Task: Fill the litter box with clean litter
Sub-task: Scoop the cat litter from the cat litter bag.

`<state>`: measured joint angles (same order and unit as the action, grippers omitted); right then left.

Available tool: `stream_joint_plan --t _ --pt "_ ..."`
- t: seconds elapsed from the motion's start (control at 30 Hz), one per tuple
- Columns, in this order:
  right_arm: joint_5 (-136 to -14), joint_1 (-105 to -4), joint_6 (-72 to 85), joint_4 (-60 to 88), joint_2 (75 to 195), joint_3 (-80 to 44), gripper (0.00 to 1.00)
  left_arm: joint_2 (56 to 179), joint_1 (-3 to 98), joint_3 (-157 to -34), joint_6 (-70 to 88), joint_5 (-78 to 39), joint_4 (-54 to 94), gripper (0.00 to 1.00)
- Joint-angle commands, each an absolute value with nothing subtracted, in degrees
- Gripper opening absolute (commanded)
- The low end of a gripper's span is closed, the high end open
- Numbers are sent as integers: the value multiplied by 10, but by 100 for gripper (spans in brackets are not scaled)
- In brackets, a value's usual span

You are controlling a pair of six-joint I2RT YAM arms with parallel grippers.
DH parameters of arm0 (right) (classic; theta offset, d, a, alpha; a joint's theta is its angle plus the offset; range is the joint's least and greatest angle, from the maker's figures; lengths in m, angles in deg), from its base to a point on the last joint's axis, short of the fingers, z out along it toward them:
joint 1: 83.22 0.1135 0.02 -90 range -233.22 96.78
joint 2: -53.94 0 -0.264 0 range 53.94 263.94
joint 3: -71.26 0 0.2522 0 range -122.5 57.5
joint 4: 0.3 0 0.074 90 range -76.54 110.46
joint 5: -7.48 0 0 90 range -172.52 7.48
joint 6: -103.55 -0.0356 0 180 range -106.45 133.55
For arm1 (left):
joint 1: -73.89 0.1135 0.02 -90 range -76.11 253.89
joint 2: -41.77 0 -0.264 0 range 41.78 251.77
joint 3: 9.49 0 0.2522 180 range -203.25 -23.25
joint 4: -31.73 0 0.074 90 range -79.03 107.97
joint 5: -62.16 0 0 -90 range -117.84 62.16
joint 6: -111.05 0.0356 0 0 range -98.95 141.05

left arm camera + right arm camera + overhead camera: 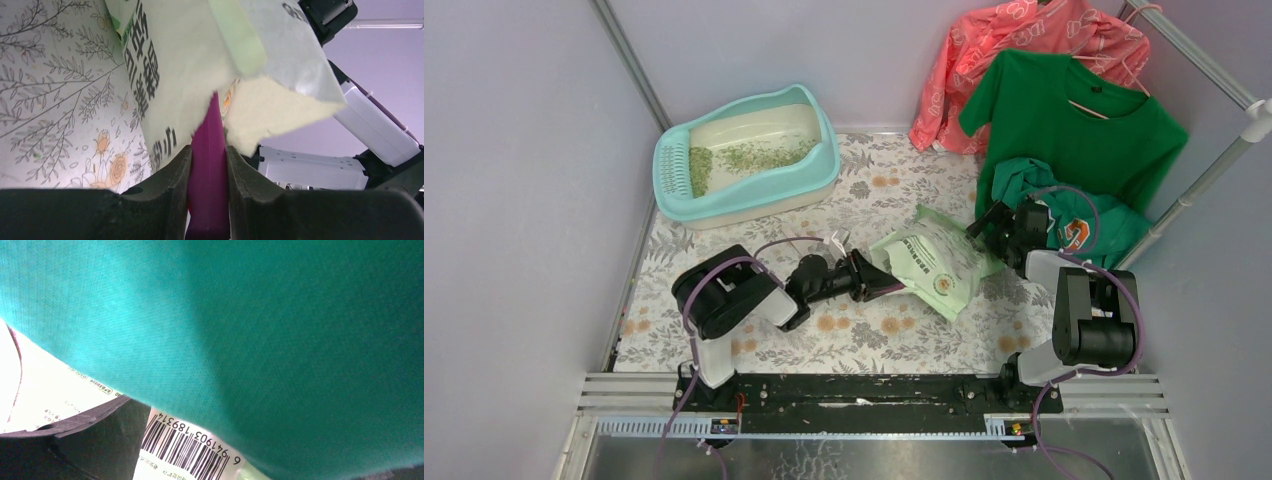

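Records litter box (829, 158) at back-left of bench (864, 335), litter (759, 157) thinly spread in its basin. Notes left hand (209, 150) clamped on purple scoop (210, 190) entering green bag (939, 262) mid-bench. Cannot tell right hand (986, 226) grip at bag's far edge.

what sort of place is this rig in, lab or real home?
Likely a lab booth staged as a home: plain grey panel walls, a black metal mounting rail at the near edge, and props such as a turquoise-rimmed plastic litter box on a floral-print table cover.
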<state>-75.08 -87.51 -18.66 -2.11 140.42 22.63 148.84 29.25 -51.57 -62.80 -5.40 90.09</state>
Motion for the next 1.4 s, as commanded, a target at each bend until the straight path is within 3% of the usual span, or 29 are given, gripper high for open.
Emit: stream_joint_plan --t 0.0,0.43,0.8,1.37 --pt "-738 -873 -193 47 1426 248 99 1448 304 -480 -630 -53 994 5" --pt "-734 -873 -192 45 1428 247 99 1367 359 -317 -602 -52 1100 5" --pt "-732 -873 -191 45 1430 246 99 1258 417 -210 -587 -78 1102 6" --pt "-730 -873 -190 44 1429 247 99 1191 475 -156 -672 -70 1103 6"
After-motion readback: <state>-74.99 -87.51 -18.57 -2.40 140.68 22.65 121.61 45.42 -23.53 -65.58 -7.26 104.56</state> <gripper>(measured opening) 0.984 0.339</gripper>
